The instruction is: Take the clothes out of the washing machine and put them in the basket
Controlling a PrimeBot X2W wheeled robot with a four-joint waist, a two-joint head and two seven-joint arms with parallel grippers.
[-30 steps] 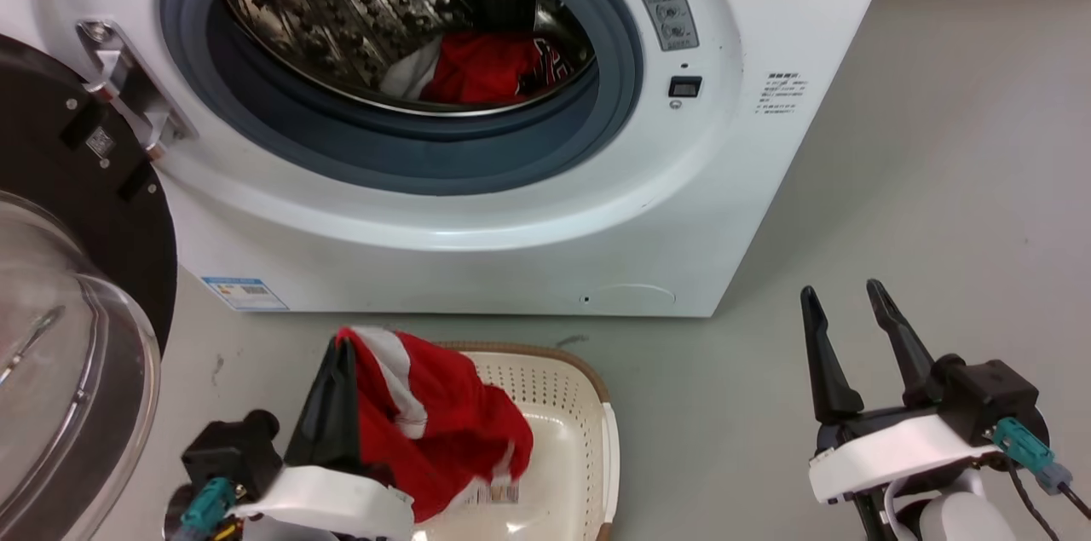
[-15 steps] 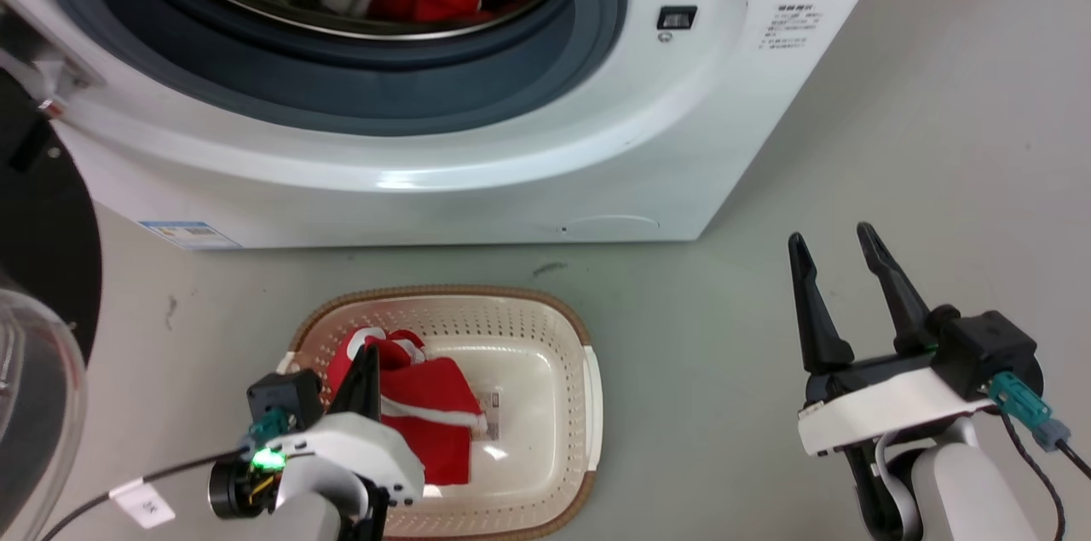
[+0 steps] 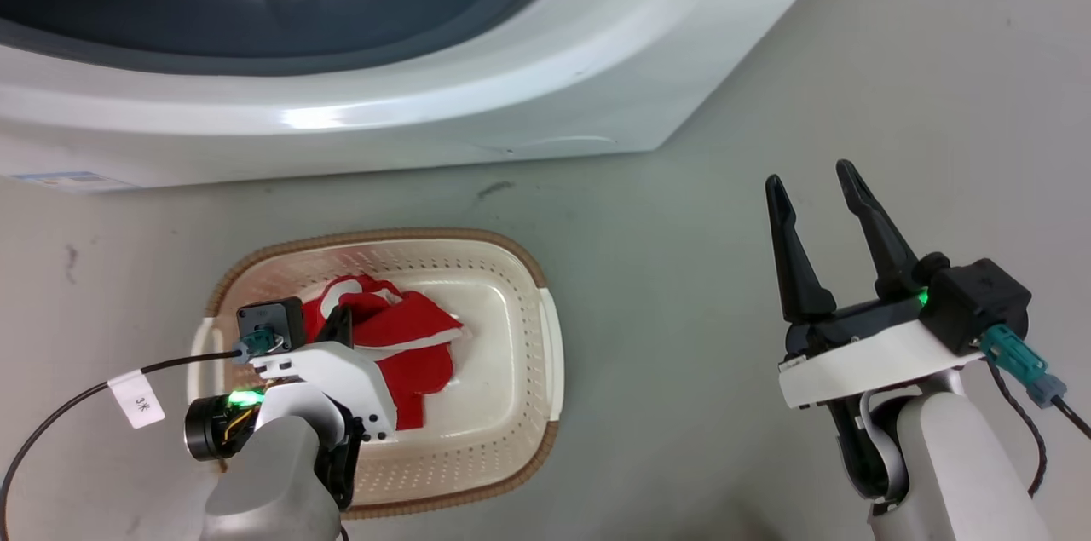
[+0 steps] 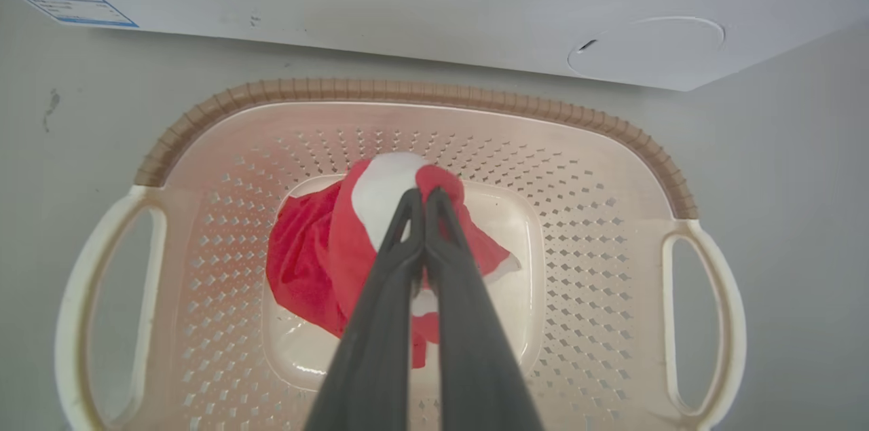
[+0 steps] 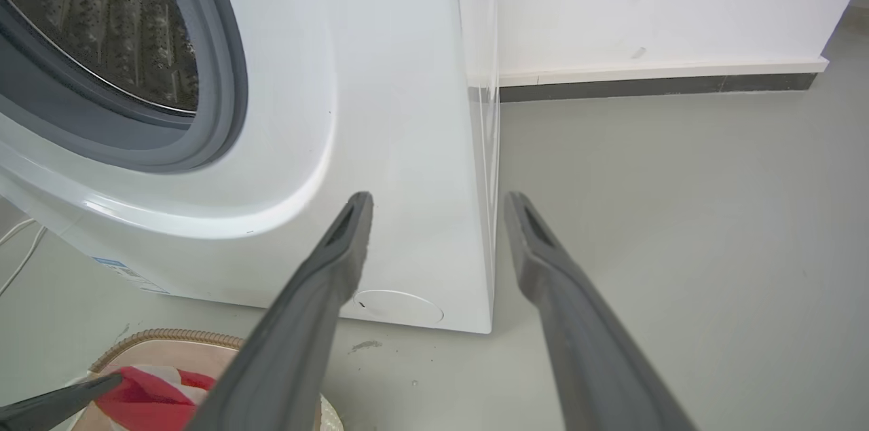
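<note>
The basket (image 3: 511, 251) sits on the grey floor (image 3: 682, 226) just in front of the washing machine (image 3: 426, 123), with a narrow strip of bare floor between its far rim and the machine's lower panel. To the basket's right the floor lies open as far as the right tool (image 3: 808, 175). Past the machine's right side the floor runs to a wall with a dark skirting (image 5: 652, 83).

The basket's long axis runs roughly along the machine's front, with a white handle at each end. It is cream plastic with a brown woven-look rim, walls pierced by small holes, and a smooth bottom.

A crumpled red garment (image 3: 409, 336) with white trim lies on the basket's bottom, toward its left half. The left tool (image 4: 422, 195) reaches down into the basket, its dark fingers (image 4: 380, 322) pinched together on a red-and-white fold.

The right tool hangs over bare floor well apart from the basket. It holds nothing, and its fingers are spread wide and point toward the machine's right front corner. The machine is glossy white, with a grey rubber gasket (image 5: 224, 78) around a perforated steel drum (image 5: 102, 24).
</note>
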